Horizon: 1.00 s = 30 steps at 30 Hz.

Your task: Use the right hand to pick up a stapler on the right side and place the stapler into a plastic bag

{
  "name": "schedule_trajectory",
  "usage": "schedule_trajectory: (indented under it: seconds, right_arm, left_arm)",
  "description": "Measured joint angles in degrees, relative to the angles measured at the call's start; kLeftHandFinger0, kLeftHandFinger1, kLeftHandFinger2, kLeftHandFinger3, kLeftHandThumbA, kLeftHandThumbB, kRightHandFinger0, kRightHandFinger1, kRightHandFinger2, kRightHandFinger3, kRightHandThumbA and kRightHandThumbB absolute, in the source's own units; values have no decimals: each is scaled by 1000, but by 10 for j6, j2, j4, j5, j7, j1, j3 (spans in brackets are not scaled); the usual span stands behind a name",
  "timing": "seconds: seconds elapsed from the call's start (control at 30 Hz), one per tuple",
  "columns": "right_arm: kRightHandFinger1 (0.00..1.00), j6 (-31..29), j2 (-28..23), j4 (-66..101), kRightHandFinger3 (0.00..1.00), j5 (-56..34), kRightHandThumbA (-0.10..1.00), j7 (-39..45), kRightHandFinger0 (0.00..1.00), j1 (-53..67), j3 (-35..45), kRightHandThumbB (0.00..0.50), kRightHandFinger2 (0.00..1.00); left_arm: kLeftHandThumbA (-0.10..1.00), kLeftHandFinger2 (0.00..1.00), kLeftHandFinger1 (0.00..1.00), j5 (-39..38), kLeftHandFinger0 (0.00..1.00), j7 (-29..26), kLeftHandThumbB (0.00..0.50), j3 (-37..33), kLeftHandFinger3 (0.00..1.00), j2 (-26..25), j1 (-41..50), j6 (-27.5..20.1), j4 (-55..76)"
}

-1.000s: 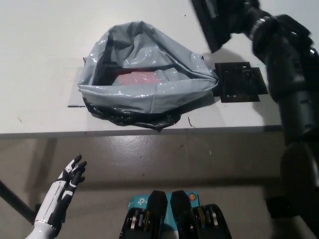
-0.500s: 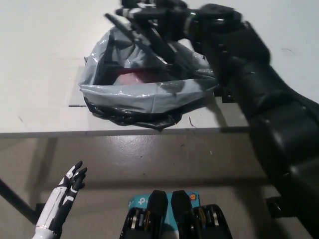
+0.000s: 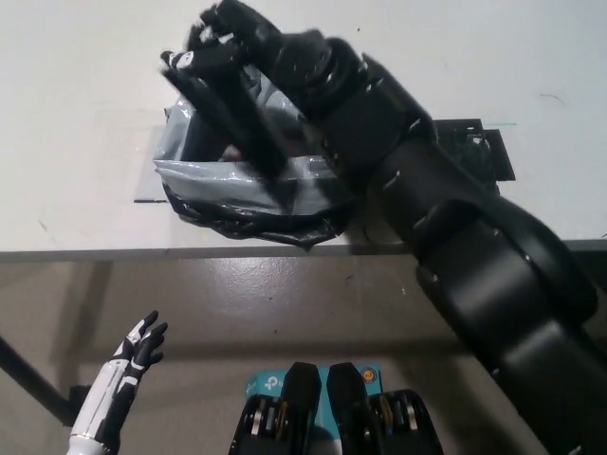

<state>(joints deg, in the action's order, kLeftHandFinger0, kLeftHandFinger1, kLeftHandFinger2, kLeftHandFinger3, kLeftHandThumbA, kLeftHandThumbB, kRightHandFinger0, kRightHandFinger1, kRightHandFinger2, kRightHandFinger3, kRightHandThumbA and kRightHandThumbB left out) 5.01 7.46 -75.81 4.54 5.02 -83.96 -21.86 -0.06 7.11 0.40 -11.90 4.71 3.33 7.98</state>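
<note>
The black stapler (image 3: 228, 109) hangs tilted over the open mouth of the grey plastic bag (image 3: 204, 177), clasped in the black right hand (image 3: 275, 52). The bag sits near the front edge of the white table (image 3: 76, 95); its contents are hidden. The white left hand (image 3: 139, 347) rests low at the near left, fingers spread and empty.

Right hand (image 3: 254, 49) clenched; left hand (image 3: 138, 348) splayed, low.

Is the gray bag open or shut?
Open: the plastic bag gapes upward, its inside showing beneath the right hand holding the stapler.
</note>
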Motion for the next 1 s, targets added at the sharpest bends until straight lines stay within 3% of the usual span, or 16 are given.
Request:
schedule_trajectory:
  seconds: [0.03,0.13,0.2,0.37,0.53,0.6,0.67,0.7,0.73,0.77,0.83,1.0]
  right_arm:
    - [0,-8,-1,0,236,10,620,-7,0,5,-15,241,196]
    - [0,-31,-6,-1,308,44,582,-33,0,16,-65,260,272]
    - [4,-46,-11,0,306,66,662,-50,0,23,-97,261,281]
    - [19,-78,-25,0,312,115,744,-88,0,29,-156,240,297]
    - [7,-121,-48,1,307,163,760,-134,0,29,-202,246,299]
    - [43,-132,-54,1,359,175,744,-146,0,29,-209,270,363]
    - [315,-152,-63,2,662,197,769,-171,141,29,-217,307,697]
    - [630,-160,-66,3,883,204,772,-180,484,29,-220,363,878]
    - [796,-169,-67,4,1000,213,780,-187,639,27,-222,386,1000]
    - [942,-177,-69,4,1000,220,779,-190,864,24,-224,405,1000]
    - [1000,-190,-70,4,1000,233,800,-192,1000,18,-228,432,1000]
    - [1000,-211,-69,6,1000,255,931,-186,1000,13,-231,489,1000]
  left_arm:
    - [960,1000,1000,0,1000,0,21,0,1000,0,-1,0,0]
    - [953,1000,1000,0,1000,0,0,0,1000,1,-1,1,0]
    - [963,1000,1000,0,1000,0,0,0,1000,1,-1,1,0]
    - [963,1000,1000,1,1000,0,0,-1,1000,1,-2,0,0]
    - [959,1000,1000,2,1000,0,0,-2,1000,1,-4,0,0]
    - [964,1000,1000,2,1000,0,0,-2,1000,1,-4,0,0]
    - [958,1000,1000,4,1000,0,0,-3,1000,1,-4,-1,0]
    - [952,1000,1000,5,1000,0,0,-3,1000,1,-4,-1,1]
    - [951,1000,1000,6,1000,0,0,-4,1000,1,-4,-2,2]
    - [949,1000,1000,7,1000,0,0,-5,1000,1,-4,-3,3]
    - [948,1000,1000,8,1000,0,0,-6,1000,1,-4,-4,6]
    - [946,1000,1000,13,1000,0,0,-10,1000,0,-5,-7,10]
